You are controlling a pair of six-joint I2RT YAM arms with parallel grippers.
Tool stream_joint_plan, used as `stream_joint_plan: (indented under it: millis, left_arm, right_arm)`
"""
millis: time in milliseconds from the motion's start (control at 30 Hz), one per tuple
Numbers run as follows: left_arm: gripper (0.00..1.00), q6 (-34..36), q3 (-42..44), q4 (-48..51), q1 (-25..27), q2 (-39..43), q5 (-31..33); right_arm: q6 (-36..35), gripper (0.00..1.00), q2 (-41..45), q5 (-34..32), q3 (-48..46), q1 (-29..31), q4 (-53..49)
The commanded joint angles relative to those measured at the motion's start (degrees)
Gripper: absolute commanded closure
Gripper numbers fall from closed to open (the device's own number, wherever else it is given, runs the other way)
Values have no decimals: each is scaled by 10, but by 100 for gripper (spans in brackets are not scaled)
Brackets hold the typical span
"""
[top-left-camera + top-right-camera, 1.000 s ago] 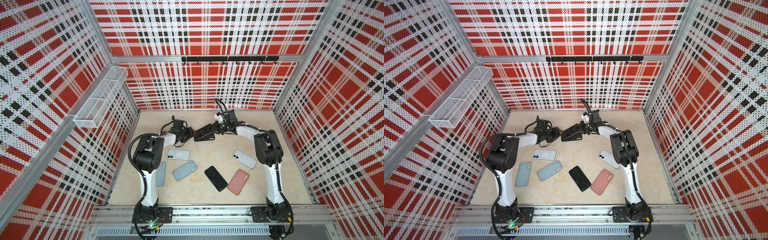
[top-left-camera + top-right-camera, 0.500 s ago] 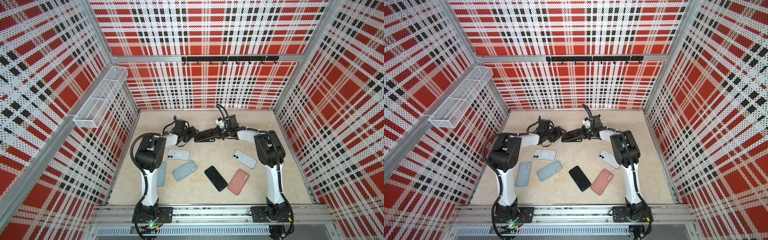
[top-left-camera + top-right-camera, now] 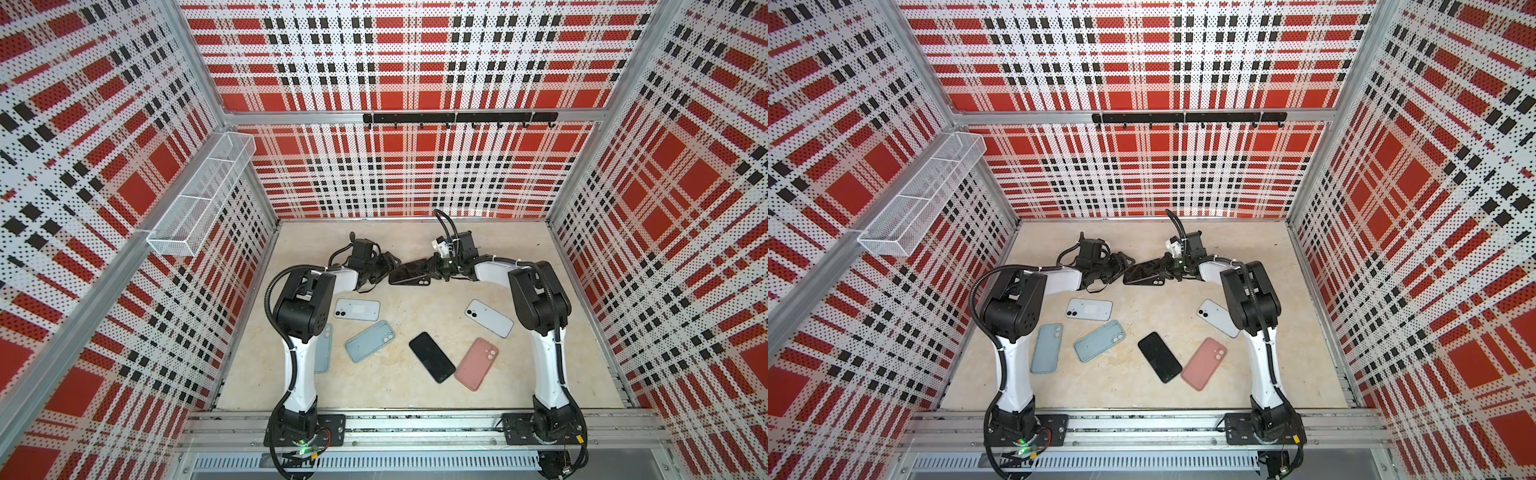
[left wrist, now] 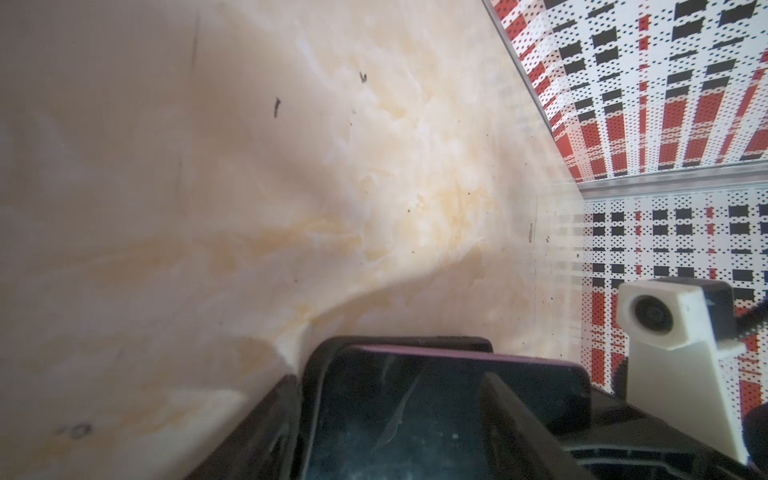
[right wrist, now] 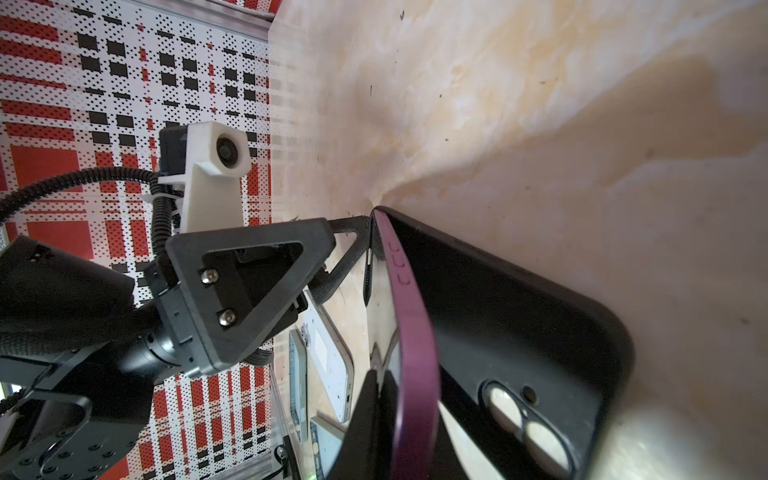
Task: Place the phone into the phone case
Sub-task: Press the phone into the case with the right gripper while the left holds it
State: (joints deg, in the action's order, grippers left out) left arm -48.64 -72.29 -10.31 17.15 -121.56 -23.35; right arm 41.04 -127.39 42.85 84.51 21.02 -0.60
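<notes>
At table (image 3: 519, 237) 12 o'clock: right end effector (image 3: 429, 271), clamped on phone (image 5: 417, 332), now lower than a second ago. Phone is tilted, its far end meeting black case (image 5: 519, 316), its held end raised. Left end effector (image 3: 388, 266), at 9 o'clock of case, has jaws wide and one finger touching it. Seating judged partway.

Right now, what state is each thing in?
phone, one end in the case, other end lifted out
case, half on the phone, camera holes empty
right gripper, shut on the phone
left gripper, open, at the case's end
black phone, flat, screen up
pink case, flat, open side up
</notes>
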Motion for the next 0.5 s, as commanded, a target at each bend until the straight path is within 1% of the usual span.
stream_joint_plan:
  millis: [0,300,333,467]
  left_arm:
    - [30,-8,6,18,9,-23,-20]
    - [30,-2,3,20,6,-21,-23]
    - [30,-2,2,20,7,-21,-24]
    - [30,3,1,21,7,-20,-22]
  right_arm:
    - [-33,100,-33,-65,-27,21,-52]
    - [-38,100,-8,-111,-71,22,-26]
    - [-37,99,-5,-112,-73,22,-24]
    - [-45,92,8,-124,-71,22,-32]
